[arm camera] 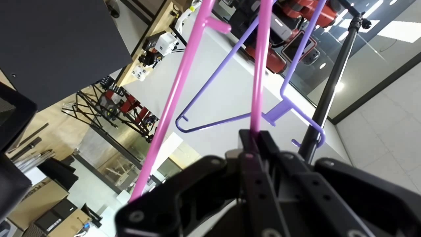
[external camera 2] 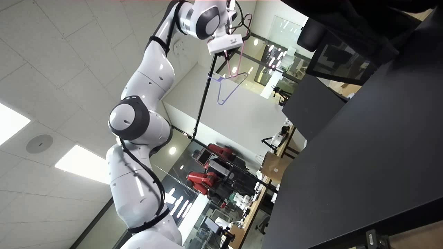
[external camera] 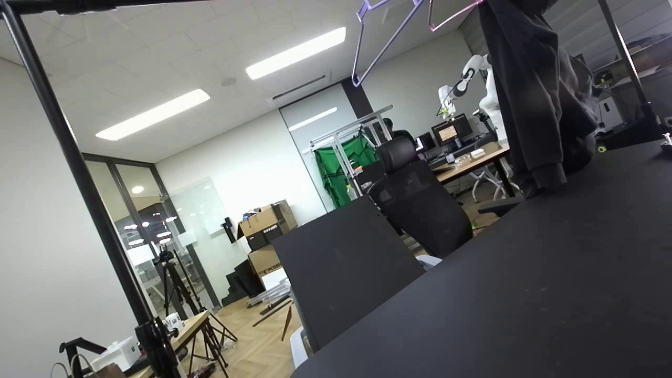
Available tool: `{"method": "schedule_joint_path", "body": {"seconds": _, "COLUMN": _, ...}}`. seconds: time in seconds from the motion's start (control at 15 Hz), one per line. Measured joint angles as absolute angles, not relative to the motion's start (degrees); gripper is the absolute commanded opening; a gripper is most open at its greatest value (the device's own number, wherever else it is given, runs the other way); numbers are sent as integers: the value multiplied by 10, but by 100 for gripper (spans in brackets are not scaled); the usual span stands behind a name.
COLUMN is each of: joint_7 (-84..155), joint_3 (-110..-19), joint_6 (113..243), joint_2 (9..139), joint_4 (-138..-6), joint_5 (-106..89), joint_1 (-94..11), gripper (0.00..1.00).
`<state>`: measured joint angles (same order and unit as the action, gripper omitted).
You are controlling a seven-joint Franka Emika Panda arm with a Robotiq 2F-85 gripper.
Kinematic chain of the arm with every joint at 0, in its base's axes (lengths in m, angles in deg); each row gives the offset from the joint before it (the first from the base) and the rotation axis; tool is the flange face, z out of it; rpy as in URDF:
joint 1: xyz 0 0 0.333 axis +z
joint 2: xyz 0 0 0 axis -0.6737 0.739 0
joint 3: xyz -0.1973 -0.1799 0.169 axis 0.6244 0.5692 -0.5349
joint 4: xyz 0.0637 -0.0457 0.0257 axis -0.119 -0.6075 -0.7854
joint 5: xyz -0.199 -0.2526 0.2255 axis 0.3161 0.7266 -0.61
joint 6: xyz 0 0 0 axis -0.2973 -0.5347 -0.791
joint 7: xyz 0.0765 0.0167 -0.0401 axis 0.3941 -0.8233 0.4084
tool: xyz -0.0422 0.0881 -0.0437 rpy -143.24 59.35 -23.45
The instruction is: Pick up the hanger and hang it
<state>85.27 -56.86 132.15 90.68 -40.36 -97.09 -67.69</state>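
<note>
Gripper (arm camera: 254, 136): clenched on pink hanger (arm camera: 260, 65), one slim side | probably light, springy, slick | best hold: firm pinch, mid-length, against twisting

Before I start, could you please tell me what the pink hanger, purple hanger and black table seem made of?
Pink hanger: glossy, likely plastic or coated wire; bright highlights run along its rods.
Purple hanger: smooth, probably plastic; its flat neck plate looks molded.
Black table: matte, perhaps laminate; its plain, dull surface leaves that open.
</note>
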Motion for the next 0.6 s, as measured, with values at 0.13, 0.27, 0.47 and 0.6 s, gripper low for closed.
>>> {"method": "schedule_joint_path", "body": {"seconds": 0.13, "joint_7": 845, "joint_3": -573, "joint_6": 1331, "joint_2": 918, "joint_4": -383, "joint_5": -970, "joint_1": -682, "gripper": 2}}
{"method": "schedule_joint_path", "body": {"seconds": 0.27, "joint_7": 840, "joint_3": -577, "joint_6": 1346, "joint_2": 930, "joint_4": -363, "joint_5": -969, "joint_1": -685, "gripper": 2}}
{"method": "schedule_joint_path", "body": {"seconds": 0.47, "joint_7": 833, "joint_3": -583, "joint_6": 1368, "joint_2": 948, "joint_4": -335, "joint_5": -966, "joint_1": -689, "gripper": 2}}
{"method": "schedule_joint_path", "body": {"seconds": 0.6, "joint_7": 827, "joint_3": -587, "joint_6": 1377, "joint_2": 958, "joint_4": -320, "joint_5": -963, "joint_1": -692, "gripper": 2}}
